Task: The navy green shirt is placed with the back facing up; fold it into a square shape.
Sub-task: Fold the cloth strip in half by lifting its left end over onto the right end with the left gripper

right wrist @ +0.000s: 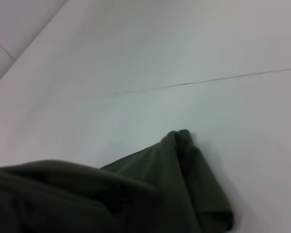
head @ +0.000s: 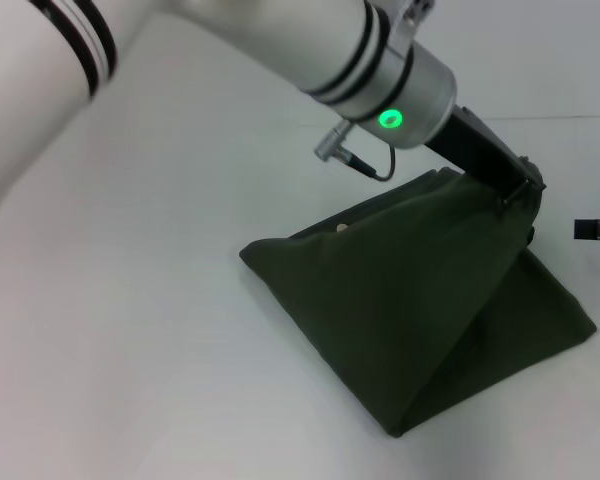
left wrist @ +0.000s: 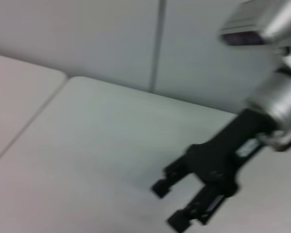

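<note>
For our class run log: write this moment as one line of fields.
stage: mid-fold | left gripper: shut on navy green shirt, edge lifted | right gripper: open, off cloth | table: shirt tented

The navy green shirt (head: 420, 310) lies on the tabletop (head: 150, 330) right of centre in the head view, with one edge raised off the surface toward the far right and the cloth sloping down from that edge to the tabletop on the left and near sides. The left hand (head: 520, 190) is at the raised edge, its arm reaching across from the upper left above the tabletop, closed on the cloth. The right hand (left wrist: 177, 206) sits to the right of the shirt, just above the tabletop with its fingers apart.
</note>
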{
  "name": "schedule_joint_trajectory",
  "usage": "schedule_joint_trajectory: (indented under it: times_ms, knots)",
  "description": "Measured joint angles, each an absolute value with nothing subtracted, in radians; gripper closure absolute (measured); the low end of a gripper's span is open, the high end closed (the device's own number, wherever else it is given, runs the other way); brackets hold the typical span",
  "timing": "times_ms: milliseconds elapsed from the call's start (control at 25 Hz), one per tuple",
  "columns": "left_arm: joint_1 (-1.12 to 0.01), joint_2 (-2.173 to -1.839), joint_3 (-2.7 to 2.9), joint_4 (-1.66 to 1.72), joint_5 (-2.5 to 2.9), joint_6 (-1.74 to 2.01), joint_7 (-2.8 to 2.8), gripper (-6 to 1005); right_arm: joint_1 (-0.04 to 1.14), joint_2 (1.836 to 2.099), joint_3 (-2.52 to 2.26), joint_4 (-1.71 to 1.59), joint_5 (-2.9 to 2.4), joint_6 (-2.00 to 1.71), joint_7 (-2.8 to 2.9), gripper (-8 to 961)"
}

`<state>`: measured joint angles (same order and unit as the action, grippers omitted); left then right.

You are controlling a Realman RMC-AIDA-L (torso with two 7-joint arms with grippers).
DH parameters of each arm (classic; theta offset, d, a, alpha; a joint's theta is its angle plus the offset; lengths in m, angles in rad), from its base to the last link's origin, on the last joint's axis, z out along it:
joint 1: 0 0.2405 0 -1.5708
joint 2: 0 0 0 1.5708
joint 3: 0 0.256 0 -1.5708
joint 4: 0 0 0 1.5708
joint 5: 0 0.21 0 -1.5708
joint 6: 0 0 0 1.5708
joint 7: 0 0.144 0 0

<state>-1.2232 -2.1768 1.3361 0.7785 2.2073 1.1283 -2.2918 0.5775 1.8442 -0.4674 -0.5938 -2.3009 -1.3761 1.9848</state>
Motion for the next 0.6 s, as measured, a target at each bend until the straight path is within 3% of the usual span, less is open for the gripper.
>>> schedule_joint_trajectory:
  times_ms: [400,600]
  knots:
    - [-1.185,-2.159,1.332,0.899,2.246,1.099,-2.399,933,0.573,1.829,-0.472,-0.595,-2.301,-1.381,1.983,25]
    - [-1.148,-2.172,1.306,0.909,2.257,1.076,-2.398,933,0.563,1.828,-0.473,-0.595,-2.303,-1.389,1.982,26]
